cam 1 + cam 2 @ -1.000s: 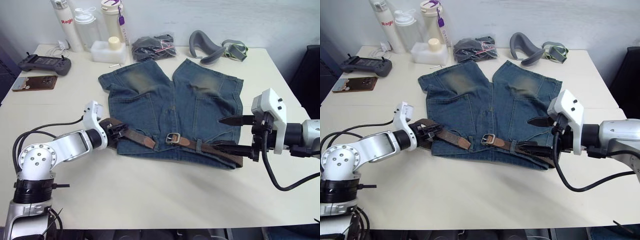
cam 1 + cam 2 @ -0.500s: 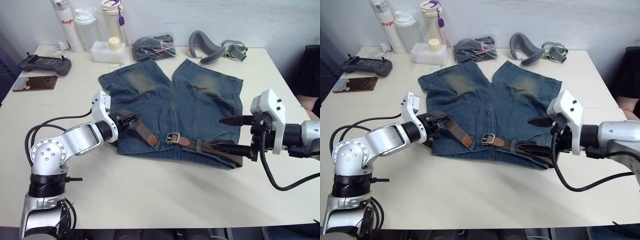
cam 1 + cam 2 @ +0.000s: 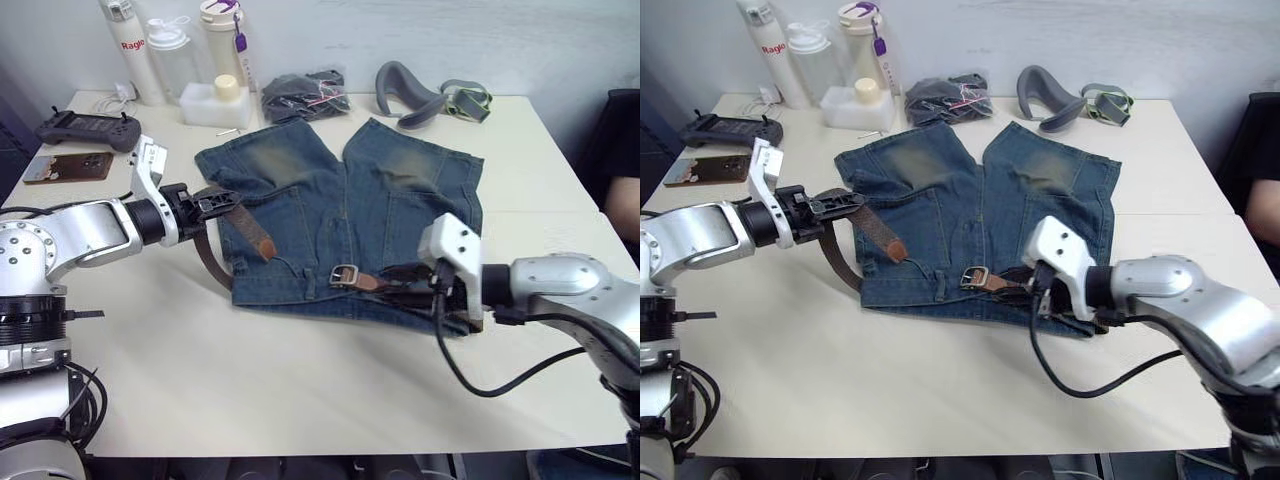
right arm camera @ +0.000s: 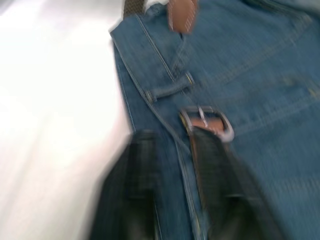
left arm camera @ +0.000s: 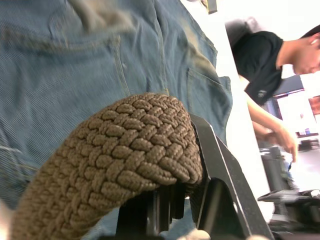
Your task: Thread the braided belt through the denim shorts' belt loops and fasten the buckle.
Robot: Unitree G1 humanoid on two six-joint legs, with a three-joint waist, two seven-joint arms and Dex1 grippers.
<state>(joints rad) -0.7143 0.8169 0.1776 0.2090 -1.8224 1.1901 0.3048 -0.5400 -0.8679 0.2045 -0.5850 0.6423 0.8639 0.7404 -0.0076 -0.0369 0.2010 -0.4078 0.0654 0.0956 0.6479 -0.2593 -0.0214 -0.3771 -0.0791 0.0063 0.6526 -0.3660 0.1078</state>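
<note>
Both grippers worked the braided belt (image 3: 222, 225) on the denim shorts (image 3: 340, 215): left gripper (image 3: 205, 203) clamped its woven strap, right gripper (image 4: 172, 165) straddled, fingers apart, just behind the buckle (image 3: 346, 275).

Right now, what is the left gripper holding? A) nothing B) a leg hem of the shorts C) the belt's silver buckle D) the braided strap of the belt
D: the left gripper is closed on the braided belt, whose woven strap bends over its fingers, while the silver buckle lies apart on the denim shorts.
</note>
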